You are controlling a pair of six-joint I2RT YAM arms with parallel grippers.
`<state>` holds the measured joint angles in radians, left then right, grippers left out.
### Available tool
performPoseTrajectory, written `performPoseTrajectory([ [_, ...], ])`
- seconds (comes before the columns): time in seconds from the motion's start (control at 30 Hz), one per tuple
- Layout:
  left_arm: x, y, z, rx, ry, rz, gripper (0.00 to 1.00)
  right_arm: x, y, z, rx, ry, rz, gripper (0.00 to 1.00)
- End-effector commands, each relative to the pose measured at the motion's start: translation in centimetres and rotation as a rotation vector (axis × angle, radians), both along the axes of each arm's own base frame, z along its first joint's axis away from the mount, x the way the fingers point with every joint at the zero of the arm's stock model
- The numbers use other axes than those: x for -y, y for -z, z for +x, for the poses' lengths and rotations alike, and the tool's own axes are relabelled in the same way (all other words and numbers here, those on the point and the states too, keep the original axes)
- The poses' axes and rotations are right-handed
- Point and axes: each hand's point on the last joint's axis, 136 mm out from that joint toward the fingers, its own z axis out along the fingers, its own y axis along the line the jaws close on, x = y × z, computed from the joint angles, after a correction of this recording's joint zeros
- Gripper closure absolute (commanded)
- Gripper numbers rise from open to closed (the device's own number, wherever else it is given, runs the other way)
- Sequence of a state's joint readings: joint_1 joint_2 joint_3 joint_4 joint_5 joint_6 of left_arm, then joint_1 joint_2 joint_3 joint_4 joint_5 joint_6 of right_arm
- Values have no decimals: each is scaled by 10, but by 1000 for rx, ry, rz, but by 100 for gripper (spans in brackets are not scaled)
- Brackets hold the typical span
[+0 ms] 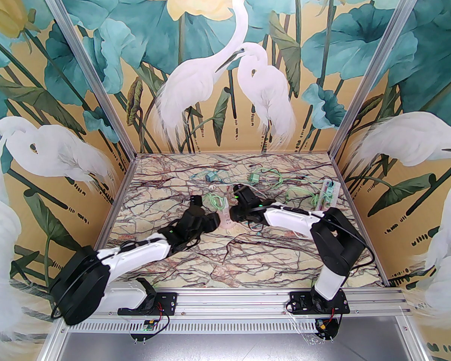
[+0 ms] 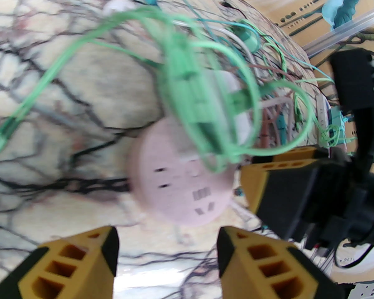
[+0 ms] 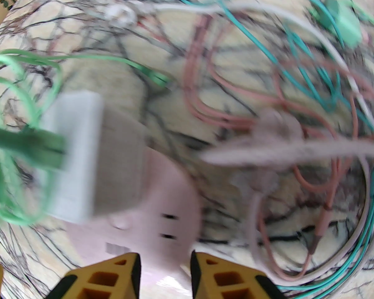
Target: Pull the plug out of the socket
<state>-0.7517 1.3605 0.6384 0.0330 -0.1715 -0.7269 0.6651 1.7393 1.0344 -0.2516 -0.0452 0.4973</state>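
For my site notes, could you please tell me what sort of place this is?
Probably a staged robot test booth: silver aluminium frame rail, printed heron-mural wall panels and a marble-patterned tabletop.

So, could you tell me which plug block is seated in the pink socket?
The white block, carrying the light-green cable, sits in the pink socket; the teal block and mint block lie loose farther back.

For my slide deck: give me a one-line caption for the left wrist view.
Left gripper open just short of the pink socket, its white plug draped in green cable, right gripper alongside.
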Motion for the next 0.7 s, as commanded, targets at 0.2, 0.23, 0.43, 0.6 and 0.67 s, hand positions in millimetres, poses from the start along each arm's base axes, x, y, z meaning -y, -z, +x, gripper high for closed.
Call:
performPoseTrajectory([
  [0.2, 14, 14, 26, -73, -128, 180, 44, 24, -23, 11, -4, 73, 222, 65],
  [0.23, 14, 17, 28, -87, -139, 202, 44, 24, -24, 11, -2, 75, 229, 65],
  [0.43, 17, 22, 47, -141, -194, 339, 43, 24, -22, 9, 3, 81, 261, 65],
  [0.6, 22, 24, 57, -169, -211, 386, 42, 25, -22, 8, 7, 85, 275, 65],
  [0.67, 25, 25, 59, -181, -215, 402, 42, 25, -21, 8, 4, 86, 275, 65],
])
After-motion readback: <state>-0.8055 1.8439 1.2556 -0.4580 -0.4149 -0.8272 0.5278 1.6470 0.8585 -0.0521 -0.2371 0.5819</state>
